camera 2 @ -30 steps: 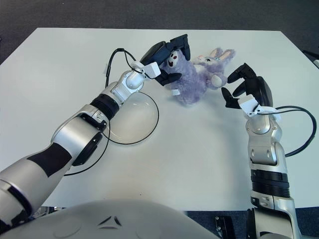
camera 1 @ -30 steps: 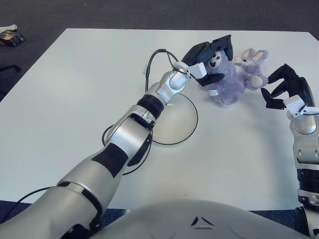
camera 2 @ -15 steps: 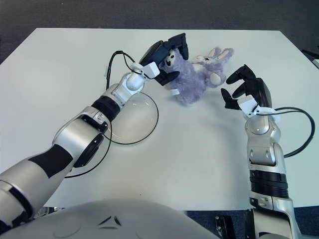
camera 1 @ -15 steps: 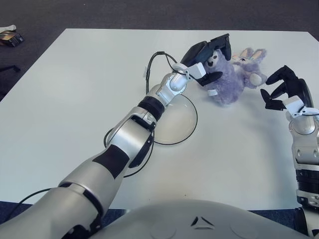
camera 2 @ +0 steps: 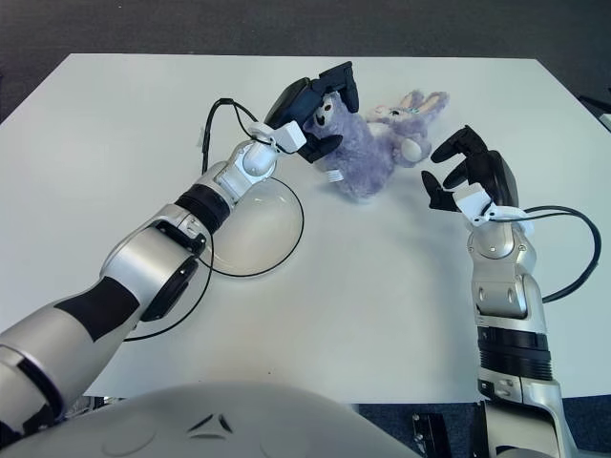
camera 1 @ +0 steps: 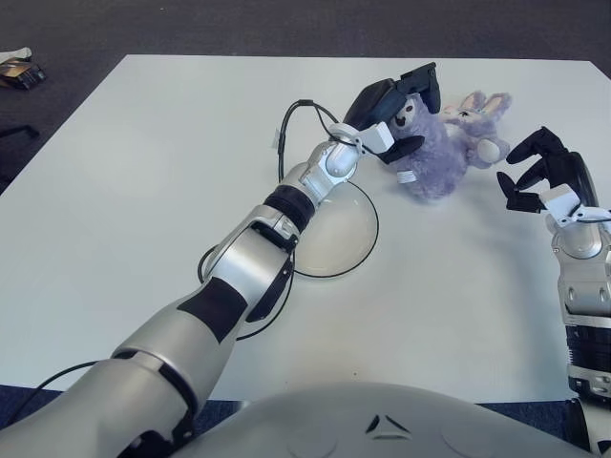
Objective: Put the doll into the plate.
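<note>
At the far side of the white worktop [camera 1: 115, 191], your left hand [camera 1: 399, 107] has its dark fingers pinched around the head of the purple doll [camera 1: 434, 143], which lies on the worktop just beyond the clear plate [camera 1: 329, 229], outside its rim. Your right hand [camera 2: 468, 172] hovers just right of the doll with fingers spread, holding nothing.

One table [camera 1: 143, 191]. On it, one clear plate [camera 1: 358, 243] and one purple doll [camera 1: 434, 153] and one purple toy bunny just beyond the plate's far right rim. Two hands: the left hand [camera 1: 399, 105] at the doll's head, the right hand [camera 1: 542, 170] right of the doll.
</note>
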Tool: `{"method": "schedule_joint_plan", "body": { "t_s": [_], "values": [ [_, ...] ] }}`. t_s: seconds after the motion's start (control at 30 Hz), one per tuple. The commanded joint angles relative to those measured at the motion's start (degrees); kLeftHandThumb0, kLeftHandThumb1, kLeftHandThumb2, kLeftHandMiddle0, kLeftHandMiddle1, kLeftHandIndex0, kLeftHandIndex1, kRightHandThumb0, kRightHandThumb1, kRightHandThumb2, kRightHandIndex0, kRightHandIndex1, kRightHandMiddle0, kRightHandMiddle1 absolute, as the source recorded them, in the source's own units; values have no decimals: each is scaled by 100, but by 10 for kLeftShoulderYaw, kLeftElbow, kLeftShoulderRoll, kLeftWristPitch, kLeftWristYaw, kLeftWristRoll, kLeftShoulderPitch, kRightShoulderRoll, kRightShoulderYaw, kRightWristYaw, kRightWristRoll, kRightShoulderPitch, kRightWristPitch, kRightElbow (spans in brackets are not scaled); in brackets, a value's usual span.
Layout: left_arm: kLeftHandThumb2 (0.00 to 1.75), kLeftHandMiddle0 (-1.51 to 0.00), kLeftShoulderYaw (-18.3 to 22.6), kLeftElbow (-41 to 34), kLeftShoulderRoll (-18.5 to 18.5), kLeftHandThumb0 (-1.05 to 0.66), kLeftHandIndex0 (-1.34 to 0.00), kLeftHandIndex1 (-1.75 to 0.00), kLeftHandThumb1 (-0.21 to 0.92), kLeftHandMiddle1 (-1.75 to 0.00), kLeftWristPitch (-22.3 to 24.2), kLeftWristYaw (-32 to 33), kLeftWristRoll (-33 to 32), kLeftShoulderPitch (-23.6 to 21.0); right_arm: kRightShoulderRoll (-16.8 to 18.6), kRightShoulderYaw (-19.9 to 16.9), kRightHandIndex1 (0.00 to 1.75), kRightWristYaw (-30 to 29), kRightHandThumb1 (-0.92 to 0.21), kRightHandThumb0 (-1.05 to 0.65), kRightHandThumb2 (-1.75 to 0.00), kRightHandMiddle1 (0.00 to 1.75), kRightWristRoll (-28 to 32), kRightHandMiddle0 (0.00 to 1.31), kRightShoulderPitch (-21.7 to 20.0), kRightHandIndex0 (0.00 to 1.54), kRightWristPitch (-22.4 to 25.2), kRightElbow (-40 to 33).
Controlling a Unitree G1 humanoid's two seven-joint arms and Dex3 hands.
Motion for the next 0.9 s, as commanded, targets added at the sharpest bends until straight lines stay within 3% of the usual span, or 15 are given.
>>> {"method": "schedule_joint_plan", "body": {
  "t_s": [0.0,0.5,0.87],
  "values": [
    [161,-86,-2,6,16,0,-60,-175,3,-163,-14,-9,4,-8,-1,-1,161,1,-42,-1,-116,175,-3,32,8,60,6,-11],
    [161,-87,-40,44,83,0,-60,-175,2,-163,-82,-22,58,-58,-3,5,164,-9,-40,-1,-120,175,-10,36,6,58,-1,-8],
    [163,-90,-66,65,112,0,-63,-175,0,-160,-116,22,106,-83,-33,14,149,-22,-48,-1,-105,175,-19,38,-6,55,-111,37]
  ]
}}
